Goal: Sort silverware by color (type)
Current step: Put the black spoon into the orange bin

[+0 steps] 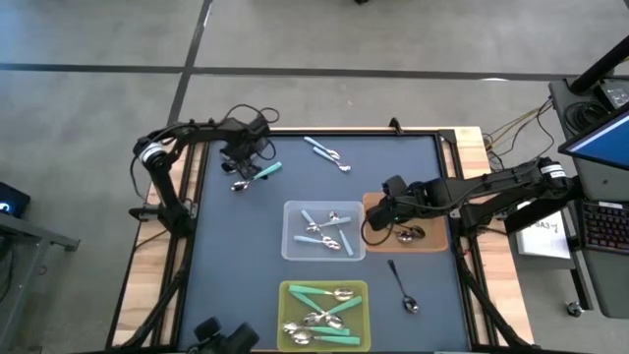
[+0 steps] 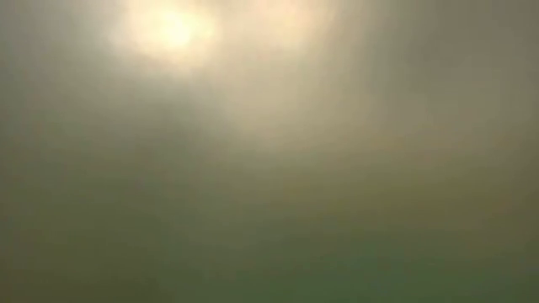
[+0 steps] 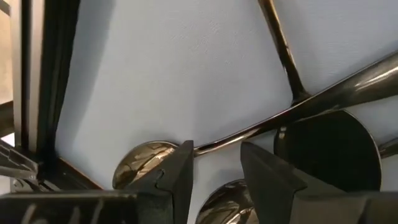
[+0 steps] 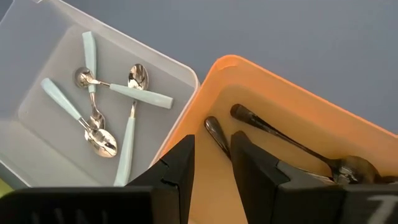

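Grey concrete floor (image 1: 324, 34), side desk (image 1: 600, 211), keyboard (image 1: 601, 228)

Low view wholly blurred, brown bin (image 1: 432, 239) partly hidden by right arm

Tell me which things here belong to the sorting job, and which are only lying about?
Job: teal spoon, light blue spoons, black spoon, clear bin, brown bin, yellow-green bin.
Lying about: keyboard, cables.

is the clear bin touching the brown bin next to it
Touching. In the right wrist view the clear bin's corner meets the brown bin's rim with no mat visible between them; the high view also shows their sides abutting.
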